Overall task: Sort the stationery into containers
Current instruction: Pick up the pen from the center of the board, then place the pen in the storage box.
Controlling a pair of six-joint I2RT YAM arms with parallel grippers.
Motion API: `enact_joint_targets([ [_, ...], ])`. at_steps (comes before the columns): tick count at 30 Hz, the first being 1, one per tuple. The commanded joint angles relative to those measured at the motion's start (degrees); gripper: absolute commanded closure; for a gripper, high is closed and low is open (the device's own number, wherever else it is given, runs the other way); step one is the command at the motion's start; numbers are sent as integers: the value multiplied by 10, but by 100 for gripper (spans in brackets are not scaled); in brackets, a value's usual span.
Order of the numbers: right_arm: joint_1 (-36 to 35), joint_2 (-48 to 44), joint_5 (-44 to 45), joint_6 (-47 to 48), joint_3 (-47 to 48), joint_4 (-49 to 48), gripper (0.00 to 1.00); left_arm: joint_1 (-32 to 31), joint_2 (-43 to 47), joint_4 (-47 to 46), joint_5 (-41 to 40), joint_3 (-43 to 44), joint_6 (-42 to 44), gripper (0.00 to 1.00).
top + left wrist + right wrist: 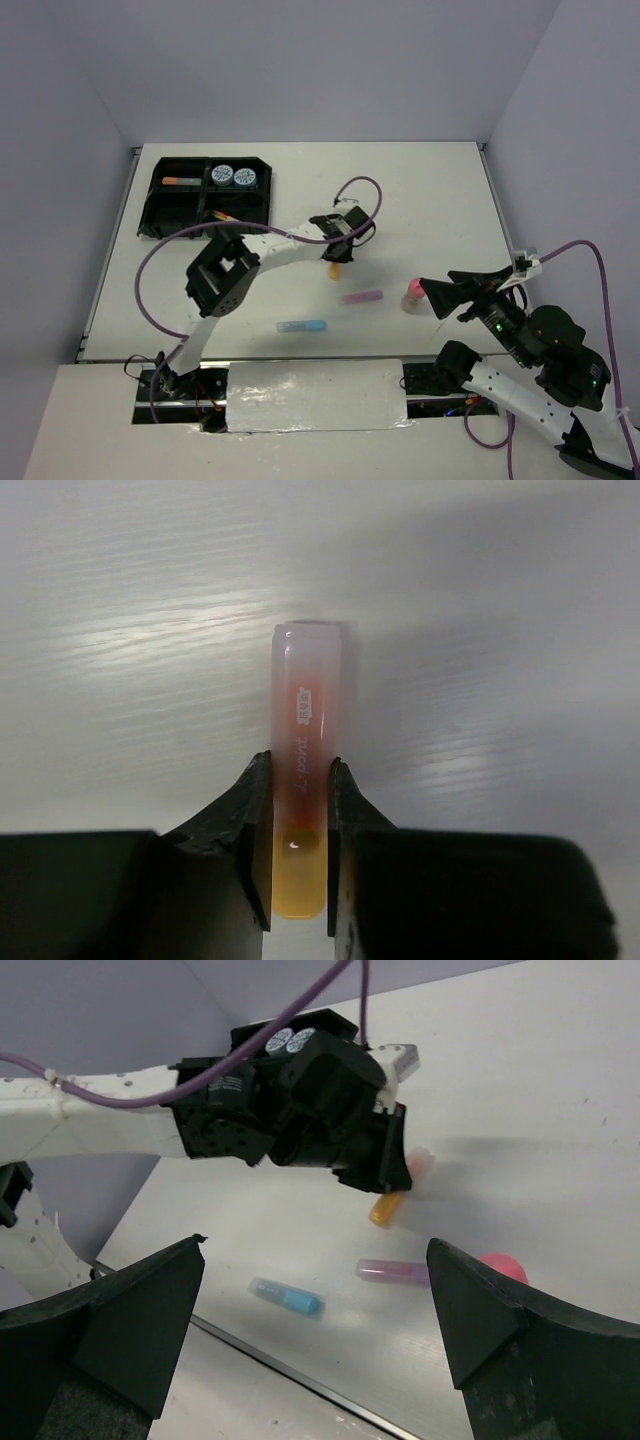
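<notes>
My left gripper point(338, 258) is shut on the orange highlighter point(305, 710) near the table's middle, pinching its body with the clear cap sticking out; it also shows in the right wrist view point(386, 1208). The purple highlighter point(361, 297) and blue highlighter point(302, 326) lie flat on the table in front of it. The pink-capped bottle point(411, 296) stands right of the purple one. My right gripper point(440, 295) is open and empty, its fingertips just right of the bottle. The black tray point(160, 215) at the far left holds two tape rolls point(233, 177) and pens point(178, 181).
The left arm point(270, 245) stretches across the table's middle, with a purple cable point(360, 185) looping above it. The table's near edge point(300, 1385) runs just in front of the blue highlighter point(287, 1297). The purple highlighter point(392, 1272) lies between my right fingers' view.
</notes>
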State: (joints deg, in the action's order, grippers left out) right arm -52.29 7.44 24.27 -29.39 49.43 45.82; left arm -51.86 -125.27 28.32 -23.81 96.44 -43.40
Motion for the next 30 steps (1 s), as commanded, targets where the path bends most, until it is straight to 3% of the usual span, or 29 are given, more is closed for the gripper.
enact_joint_targets([
  [1,1,-10,-5,13,-2,-28,0,78,133,-12,-27,-42,16,100],
  [6,-1,-14,-8,17,-8,-35,0,229,259,-38,18,-84,27,100],
  [9,0,-16,-8,21,-13,-42,0,290,288,-34,39,-70,36,100],
  [13,0,-12,-14,25,-17,-49,0,422,289,-17,22,-51,8,100],
  [19,0,-7,-31,32,-34,-67,0,561,216,-88,70,-22,-56,100],
  [27,0,33,-66,41,-66,-116,0,618,129,-210,106,6,-93,100],
  [30,-1,56,-74,42,-84,-144,0,620,112,-256,112,-8,-95,90],
])
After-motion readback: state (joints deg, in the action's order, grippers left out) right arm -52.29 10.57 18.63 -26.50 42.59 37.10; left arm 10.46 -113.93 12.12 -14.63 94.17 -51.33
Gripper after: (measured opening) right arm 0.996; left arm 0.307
